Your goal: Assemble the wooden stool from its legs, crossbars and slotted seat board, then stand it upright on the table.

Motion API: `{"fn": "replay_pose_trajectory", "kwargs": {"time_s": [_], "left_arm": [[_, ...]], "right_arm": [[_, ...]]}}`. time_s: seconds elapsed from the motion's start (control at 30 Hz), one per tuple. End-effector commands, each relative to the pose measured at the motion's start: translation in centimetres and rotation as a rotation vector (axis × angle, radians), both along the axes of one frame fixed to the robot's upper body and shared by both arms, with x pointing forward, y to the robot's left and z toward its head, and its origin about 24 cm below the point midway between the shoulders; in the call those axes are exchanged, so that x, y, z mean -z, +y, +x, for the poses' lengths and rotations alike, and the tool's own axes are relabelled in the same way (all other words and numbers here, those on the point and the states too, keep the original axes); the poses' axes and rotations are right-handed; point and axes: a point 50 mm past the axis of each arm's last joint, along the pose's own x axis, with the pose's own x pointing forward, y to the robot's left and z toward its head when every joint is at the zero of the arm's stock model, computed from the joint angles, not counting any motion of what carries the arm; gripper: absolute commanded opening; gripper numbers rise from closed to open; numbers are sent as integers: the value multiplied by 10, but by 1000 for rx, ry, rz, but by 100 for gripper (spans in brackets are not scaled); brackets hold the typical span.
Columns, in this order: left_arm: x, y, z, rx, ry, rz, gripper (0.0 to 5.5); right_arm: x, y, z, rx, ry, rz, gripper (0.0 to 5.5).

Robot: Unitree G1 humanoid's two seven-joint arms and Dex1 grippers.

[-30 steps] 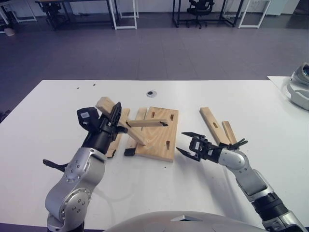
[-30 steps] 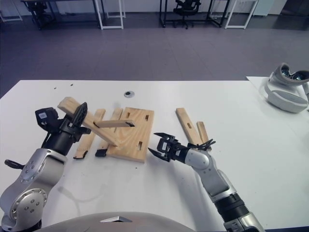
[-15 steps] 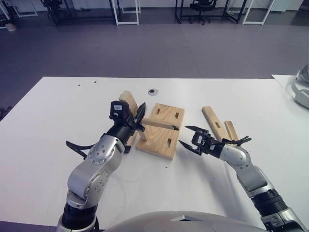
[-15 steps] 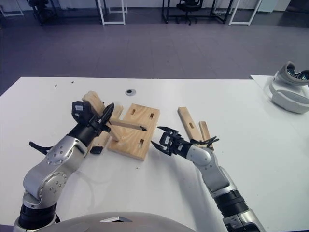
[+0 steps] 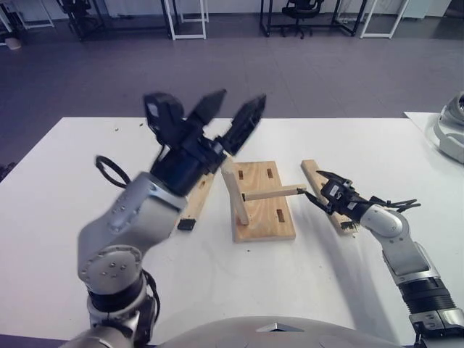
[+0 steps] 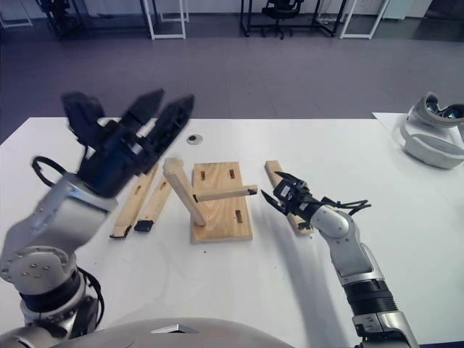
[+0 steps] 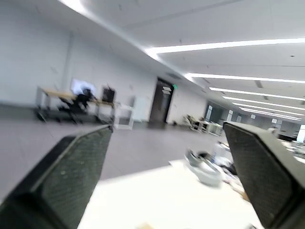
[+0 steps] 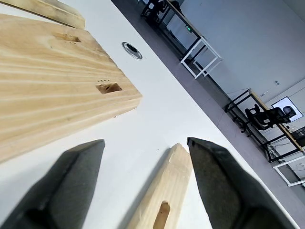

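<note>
Left tool (image 5: 243, 96) hung high over the table (image 5: 58, 167) in the head view, spread wide and holding nothing. Right tool (image 5: 314, 184) sat low, spread too, near the tip of the crossbar (image 5: 272, 193). That crossbar stuck out of a leg (image 5: 235, 192) leaning up from the seat board (image 5: 264, 217), which lay flat mid-table. The leg looked wobbly, so a bump from the right tool could maybe knock it over. Left wrist view had two dark fingers (image 7: 71, 171) far apart with nothing between them. Right wrist view had its fingers (image 8: 66, 186) apart, a spare leg (image 8: 159, 205) ending between them, the pale, grainy board beside.
</note>
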Motion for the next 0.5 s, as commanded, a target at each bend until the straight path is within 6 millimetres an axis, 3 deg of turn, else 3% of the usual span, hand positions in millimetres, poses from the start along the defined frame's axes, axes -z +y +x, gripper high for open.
{"fn": "replay_pose_trajectory", "kwargs": {"time_s": [0.03,0.07,0.13,0.27,0.33,0.5], "left_arm": [[-4,39,22,-246,18,10,427],[23,51,35,-384,148,133,427],[80,61,43,-465,397,311,427],[173,47,30,-234,682,554,427],[200,52,23,-175,755,647,427],[235,52,15,-104,878,674,427]], "right_arm": [[-7,-6,6,51,-30,37,324],[-8,-8,8,61,-33,34,324],[-8,-11,10,81,-34,38,324],[2,-9,10,89,-8,33,324],[5,-7,11,87,3,35,324],[13,-2,11,77,28,42,324]]}}
